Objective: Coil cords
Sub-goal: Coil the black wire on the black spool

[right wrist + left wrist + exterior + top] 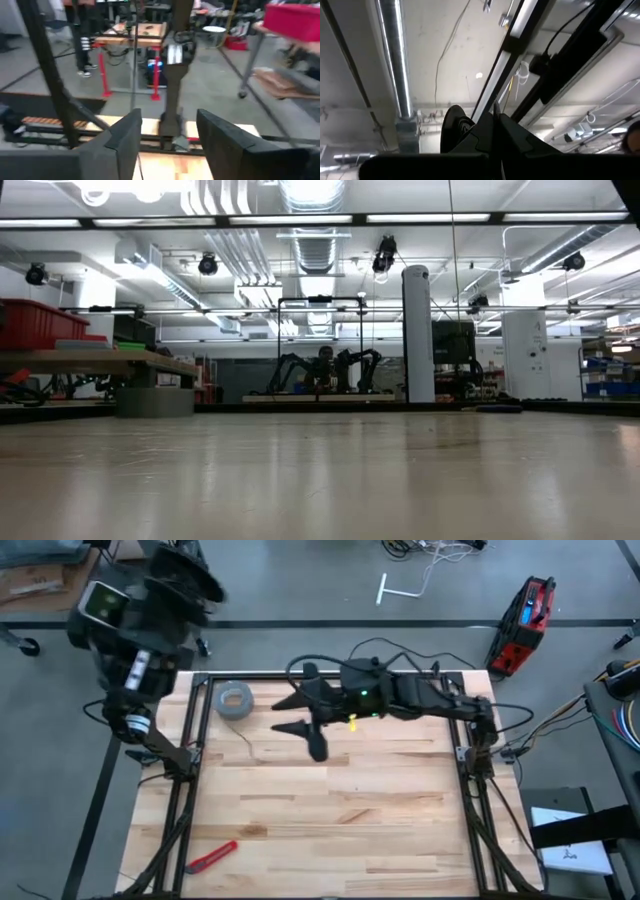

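Nearest to us, at the near left of the desk [350, 830], lies a red utility knife [212, 856], which has no part in this job. Past a wide stretch of bare wood, a short run of the thin black cord [245, 743] shows on the far left of the desk, trailing toward us from just beside the grey tape roll [233, 700]. To the right of that roll, the right pincer [285, 717] reaches in over the far middle of the desk. It is released, with its jaws spread wide and nothing between them. Farthest off, the left arm is raised beyond the far left corner, and the left pincer [495, 125] points up at the ceiling. We cannot tell whether it is clenched. A dark rounded shape [452, 125] sits beside it and may be the reel, though we cannot be sure. We judge the coiling has barely begun, since the visible strand lies loose. The next move calls for the left arm to go on moving up high while the right pincer stays open where it is.
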`<move>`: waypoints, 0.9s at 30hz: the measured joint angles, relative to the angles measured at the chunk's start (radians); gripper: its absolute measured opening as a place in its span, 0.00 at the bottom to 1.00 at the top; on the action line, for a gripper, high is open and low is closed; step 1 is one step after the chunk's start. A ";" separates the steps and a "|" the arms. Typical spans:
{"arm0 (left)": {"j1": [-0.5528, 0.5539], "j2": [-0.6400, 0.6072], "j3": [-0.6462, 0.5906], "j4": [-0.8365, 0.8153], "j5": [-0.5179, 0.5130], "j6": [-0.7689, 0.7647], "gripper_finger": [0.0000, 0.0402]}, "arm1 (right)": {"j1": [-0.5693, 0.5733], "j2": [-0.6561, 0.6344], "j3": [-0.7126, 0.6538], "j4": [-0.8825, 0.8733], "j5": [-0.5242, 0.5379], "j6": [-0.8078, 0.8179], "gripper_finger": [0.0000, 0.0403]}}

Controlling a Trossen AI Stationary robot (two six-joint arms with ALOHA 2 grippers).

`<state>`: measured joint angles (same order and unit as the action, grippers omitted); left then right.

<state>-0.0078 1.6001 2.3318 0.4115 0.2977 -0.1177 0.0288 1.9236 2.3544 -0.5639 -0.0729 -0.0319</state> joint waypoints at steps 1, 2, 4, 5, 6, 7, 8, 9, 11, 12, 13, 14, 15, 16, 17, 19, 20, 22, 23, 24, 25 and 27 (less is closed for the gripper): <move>0.000 0.002 -0.001 -0.013 0.000 -0.004 0.01 | 0.000 0.012 0.000 0.040 -0.012 0.010 0.49; 0.000 0.004 -0.002 -0.031 0.000 -0.004 0.01 | 0.001 0.018 0.000 0.074 -0.014 0.014 0.51; 0.000 0.009 -0.005 -0.061 0.000 -0.004 0.01 | 0.001 0.031 -0.002 0.121 -0.015 0.013 0.55; 0.000 0.009 -0.005 -0.068 0.000 -0.004 0.02 | 0.003 0.036 -0.002 0.167 -0.014 0.015 0.57; 0.000 0.009 -0.005 -0.070 0.000 -0.004 0.02 | 0.003 0.037 -0.002 0.188 -0.014 0.024 0.59; 0.000 0.007 -0.004 -0.067 0.000 -0.004 0.02 | 0.003 0.037 -0.002 0.206 -0.014 0.038 0.60; 0.000 0.004 -0.004 -0.063 0.000 -0.004 0.02 | 0.000 0.037 0.000 0.222 -0.014 0.042 0.62; 0.000 0.003 -0.002 -0.063 0.000 -0.004 0.02 | -0.003 0.037 0.000 0.221 -0.014 0.043 0.63; 0.000 0.002 -0.002 -0.063 0.000 -0.004 0.02 | -0.008 0.038 0.000 0.215 -0.016 0.044 0.64; 0.000 0.003 -0.002 -0.066 0.000 -0.004 0.02 | -0.009 0.039 0.000 0.212 -0.037 0.047 0.64; 0.000 0.004 -0.002 -0.072 0.000 -0.004 0.02 | -0.011 0.039 -0.001 0.211 -0.065 0.059 0.63; 0.000 0.005 -0.003 -0.076 0.000 -0.004 0.02 | -0.011 0.039 -0.001 0.220 -0.091 0.072 0.62; 0.000 0.006 -0.003 -0.078 0.000 -0.003 0.02 | -0.010 0.038 -0.001 0.227 -0.112 0.086 0.61; 0.000 0.006 -0.003 -0.080 0.000 -0.002 0.02 | -0.009 0.037 -0.001 0.231 -0.128 0.096 0.60; 0.000 0.006 -0.003 -0.079 0.000 0.002 0.02 | -0.009 0.035 -0.001 0.233 -0.144 0.104 0.58; 0.000 0.005 -0.003 -0.072 0.000 0.005 0.02 | -0.009 0.034 -0.001 0.235 -0.188 0.122 0.56; 0.000 0.004 -0.003 -0.073 0.000 0.005 0.02 | -0.010 0.034 -0.001 0.235 -0.216 0.127 0.56; 0.000 0.004 -0.003 -0.073 0.000 0.005 0.02 | -0.011 0.035 -0.001 0.232 -0.243 0.130 0.54; 0.000 0.004 -0.003 -0.076 0.000 0.005 0.02 | -0.010 0.035 -0.001 0.233 -0.241 0.130 0.54; 0.000 0.004 -0.003 -0.080 0.000 0.005 0.02 | -0.010 0.035 -0.001 0.233 -0.241 0.130 0.53; 0.000 0.005 -0.003 -0.081 0.000 0.005 0.02 | -0.010 0.034 -0.001 0.234 -0.239 0.130 0.53; 0.000 0.005 -0.003 -0.087 0.000 0.005 0.02 | -0.010 0.033 -0.001 0.230 -0.219 0.133 0.53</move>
<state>-0.0078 1.6047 2.3283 0.3246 0.2979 -0.1129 0.0183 1.9564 2.3535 -0.3338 -0.2922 0.1012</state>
